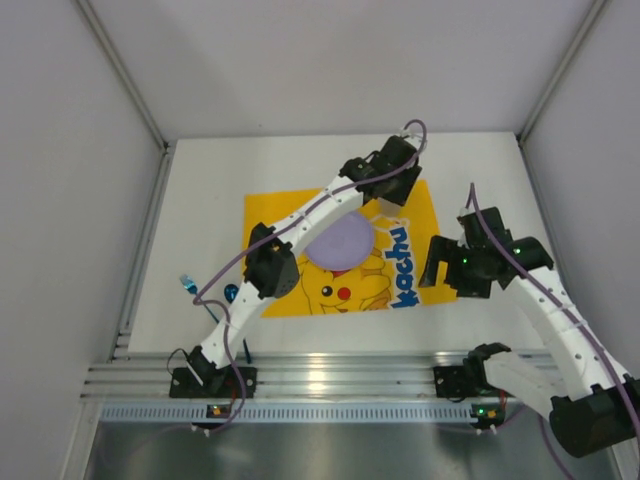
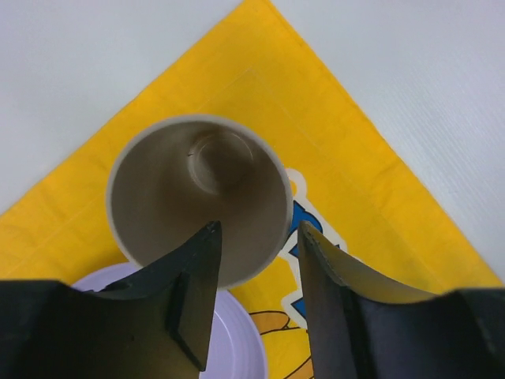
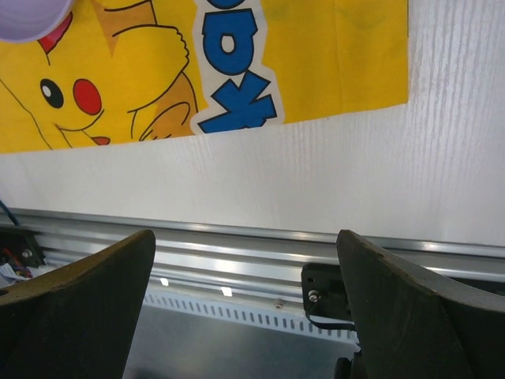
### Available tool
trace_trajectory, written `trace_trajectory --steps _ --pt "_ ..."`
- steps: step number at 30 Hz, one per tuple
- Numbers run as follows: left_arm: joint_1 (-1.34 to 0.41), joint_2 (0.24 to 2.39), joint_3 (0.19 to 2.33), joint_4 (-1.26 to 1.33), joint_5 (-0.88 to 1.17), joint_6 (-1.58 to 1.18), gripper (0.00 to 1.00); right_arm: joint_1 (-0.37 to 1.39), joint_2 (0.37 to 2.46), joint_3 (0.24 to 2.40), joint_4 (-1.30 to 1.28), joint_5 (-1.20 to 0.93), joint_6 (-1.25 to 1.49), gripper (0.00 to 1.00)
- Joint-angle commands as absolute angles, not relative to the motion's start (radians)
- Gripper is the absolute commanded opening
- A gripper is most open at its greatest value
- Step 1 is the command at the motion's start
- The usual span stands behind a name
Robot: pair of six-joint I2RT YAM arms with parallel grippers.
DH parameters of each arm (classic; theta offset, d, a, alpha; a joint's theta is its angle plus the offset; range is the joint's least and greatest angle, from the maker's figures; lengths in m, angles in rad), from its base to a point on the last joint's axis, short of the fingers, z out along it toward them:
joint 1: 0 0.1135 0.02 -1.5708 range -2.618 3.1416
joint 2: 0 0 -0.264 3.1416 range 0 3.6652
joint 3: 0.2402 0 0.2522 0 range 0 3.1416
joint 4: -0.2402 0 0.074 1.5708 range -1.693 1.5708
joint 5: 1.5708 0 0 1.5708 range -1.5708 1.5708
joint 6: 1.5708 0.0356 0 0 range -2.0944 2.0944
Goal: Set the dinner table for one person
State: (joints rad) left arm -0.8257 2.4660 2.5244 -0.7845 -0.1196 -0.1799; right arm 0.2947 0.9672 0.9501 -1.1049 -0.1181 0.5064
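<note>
The white dinner table [image 1: 200, 200] carries a yellow Pikachu mat [image 1: 280, 215] with a lavender plate [image 1: 338, 240] on it. In the left wrist view a beige paper cup [image 2: 181, 181] stands upright on the mat [image 2: 331, 134] beside the plate [image 2: 229, 339]. My left gripper [image 2: 256, 229] is open just over the cup's near rim, one finger [image 2: 193, 292] over the cup's inside and the other outside. In the top view it [image 1: 388, 195] hides part of the cup. My right gripper [image 1: 440, 270] is open and empty at the mat's right edge.
Two small blue objects [image 1: 188, 283] [image 1: 232, 293] lie on the table left of the mat; I cannot tell what they are. The right wrist view shows my open right gripper [image 3: 245, 237], the metal rail [image 3: 237, 253] along the table's near edge, the mat [image 3: 316, 63] and bare table [image 3: 355, 174].
</note>
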Motion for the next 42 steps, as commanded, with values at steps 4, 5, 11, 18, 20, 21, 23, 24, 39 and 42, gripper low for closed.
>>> trace_trajectory --steps 4,5,11,18,20,21,23,24,39,42 --pt "-0.834 2.477 2.579 -0.683 -0.121 -0.169 0.59 0.262 0.977 1.009 -1.124 -0.095 0.477 1.0" --pt "-0.834 2.473 2.579 -0.658 -0.127 -0.17 0.61 0.262 0.982 1.009 -1.124 -0.095 0.476 1.0" --pt "-0.835 2.405 2.582 -0.568 -0.166 -0.207 0.69 0.256 0.996 1.008 -1.111 -0.1 0.476 1.0" --pt "-0.75 1.96 2.209 -0.618 -0.474 -0.47 0.67 0.256 1.02 0.997 -1.065 -0.139 0.476 1.0" --pt "-0.636 1.799 1.998 -0.681 -0.495 -0.613 0.65 0.256 1.038 1.005 -1.058 -0.161 0.472 1.0" --pt "-0.588 1.725 1.769 -0.702 -0.506 -0.661 0.65 0.256 1.045 1.015 -1.048 -0.169 0.472 1.0" --pt "-0.425 1.484 1.547 -0.791 -0.522 -0.8 0.65 0.259 1.064 1.031 -1.039 -0.192 0.474 1.0" --pt "-0.367 1.406 1.356 -0.822 -0.52 -0.836 0.65 0.264 1.071 1.043 -1.029 -0.199 0.474 1.0" --pt "-0.043 0.993 0.644 -0.858 -0.028 -0.87 0.61 0.345 1.178 1.124 -1.014 -0.216 0.46 1.0" --pt "-0.127 1.011 0.647 -0.845 -0.054 -0.905 0.57 0.345 1.167 1.106 -1.014 -0.221 0.459 1.0"
